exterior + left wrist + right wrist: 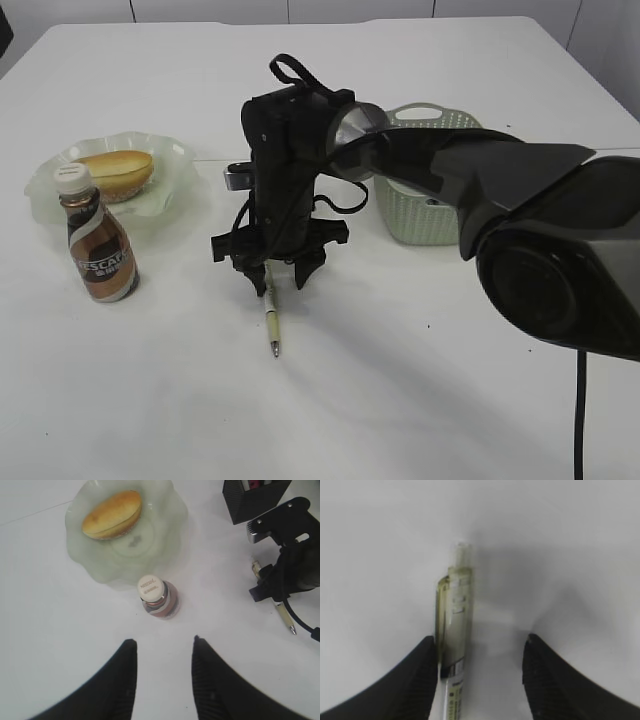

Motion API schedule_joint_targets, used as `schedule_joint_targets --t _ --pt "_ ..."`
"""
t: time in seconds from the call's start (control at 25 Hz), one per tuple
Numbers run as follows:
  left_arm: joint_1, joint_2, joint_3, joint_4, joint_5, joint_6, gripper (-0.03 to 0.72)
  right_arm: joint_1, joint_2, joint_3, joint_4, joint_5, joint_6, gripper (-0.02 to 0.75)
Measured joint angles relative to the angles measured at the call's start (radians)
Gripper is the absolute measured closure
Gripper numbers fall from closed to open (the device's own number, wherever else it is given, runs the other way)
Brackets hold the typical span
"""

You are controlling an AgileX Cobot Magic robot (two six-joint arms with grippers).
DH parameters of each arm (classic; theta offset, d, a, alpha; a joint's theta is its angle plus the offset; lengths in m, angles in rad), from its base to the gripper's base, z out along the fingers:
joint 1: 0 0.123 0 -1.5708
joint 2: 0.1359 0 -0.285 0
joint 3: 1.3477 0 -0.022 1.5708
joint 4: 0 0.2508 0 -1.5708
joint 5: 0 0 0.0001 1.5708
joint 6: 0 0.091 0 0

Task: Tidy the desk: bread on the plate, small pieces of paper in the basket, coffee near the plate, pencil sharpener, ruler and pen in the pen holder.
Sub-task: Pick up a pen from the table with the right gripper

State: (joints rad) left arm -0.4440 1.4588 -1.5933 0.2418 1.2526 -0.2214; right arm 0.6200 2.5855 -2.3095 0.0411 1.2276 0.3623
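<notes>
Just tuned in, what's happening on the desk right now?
The right tool is down over the pen lying on the table, jaws open with the pen between them, against one finger, not yet gripped. The left tool hangs open above the coffee bottle, holding nothing. The bread is already on the plate, with the coffee right beside it. The basket sits behind the right arm.

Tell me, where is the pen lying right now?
The pen lies on the white table near the middle of the exterior view, under the open right gripper, right of the coffee bottle.
</notes>
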Motion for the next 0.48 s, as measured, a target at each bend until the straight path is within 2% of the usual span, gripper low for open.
schedule_joint_targets --t 0.32,0.48 --pt "0.000 0.000 0.000 0.000 0.000 0.010 0.412 0.000 0.001 -0.002 -0.025 0.000 -0.004 0.334" --pt "0.000 0.000 0.000 0.000 0.000 0.010 0.412 0.000 0.001 -0.002 0.002 0.000 -0.004 0.334"
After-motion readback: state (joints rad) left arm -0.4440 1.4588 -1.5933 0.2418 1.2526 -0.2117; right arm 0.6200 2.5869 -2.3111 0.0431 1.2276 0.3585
